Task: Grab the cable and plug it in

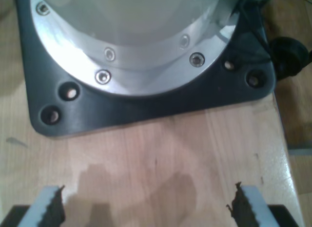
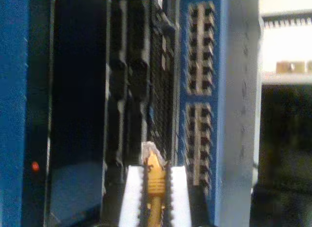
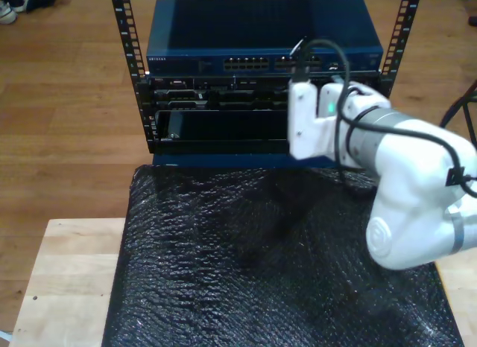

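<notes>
Both grippers differ: your second gripper (image 2: 155,188) pinches the cable (image 2: 154,176) facing the switch (image 2: 202,56); your first gripper (image 1: 146,207) gapes wide, holding nothing.

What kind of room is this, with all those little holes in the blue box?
Probably a robot test lab: a blue network switch in a metal rack, a wooden table, and my second gripper holding a yellow cable.
</notes>
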`<state>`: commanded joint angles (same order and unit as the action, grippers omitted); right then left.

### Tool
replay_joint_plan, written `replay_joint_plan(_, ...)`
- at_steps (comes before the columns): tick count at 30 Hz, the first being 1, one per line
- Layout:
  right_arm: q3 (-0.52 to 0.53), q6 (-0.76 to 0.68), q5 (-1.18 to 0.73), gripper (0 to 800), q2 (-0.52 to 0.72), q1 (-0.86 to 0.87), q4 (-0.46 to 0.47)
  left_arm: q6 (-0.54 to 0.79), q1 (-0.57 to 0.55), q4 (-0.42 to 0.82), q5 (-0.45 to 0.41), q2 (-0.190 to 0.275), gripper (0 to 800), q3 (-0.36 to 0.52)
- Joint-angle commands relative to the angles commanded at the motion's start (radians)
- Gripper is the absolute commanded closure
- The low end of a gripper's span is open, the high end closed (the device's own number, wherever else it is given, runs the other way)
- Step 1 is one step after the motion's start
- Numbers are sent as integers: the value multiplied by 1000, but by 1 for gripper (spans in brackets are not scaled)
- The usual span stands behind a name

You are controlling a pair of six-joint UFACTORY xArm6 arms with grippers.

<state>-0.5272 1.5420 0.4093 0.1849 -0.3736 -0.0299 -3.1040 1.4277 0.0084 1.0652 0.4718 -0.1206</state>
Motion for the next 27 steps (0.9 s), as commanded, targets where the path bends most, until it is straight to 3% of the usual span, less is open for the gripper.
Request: replay_joint_plan(27,48,-17,420,800,-144,8,8,0,0,2,0,0,0,0)
